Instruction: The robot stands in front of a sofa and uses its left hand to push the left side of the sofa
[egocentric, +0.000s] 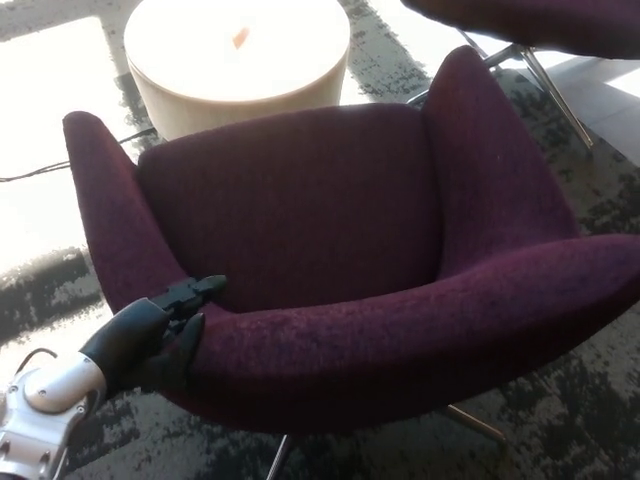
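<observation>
a grey-and-black mottled carpet (590, 400) covers the floor, washed out by bright light at 9 o'clock. the purple sofa (330, 250) fills the middle on thin metal legs (475, 422). a round cream table (235, 60) stands at 12 o'clock, a second purple seat (540, 20) at 1. no writing shows. the left hand (160, 330), at 8 o'clock, presses the sofa's left edge, fingers spread, gripping nothing.
</observation>
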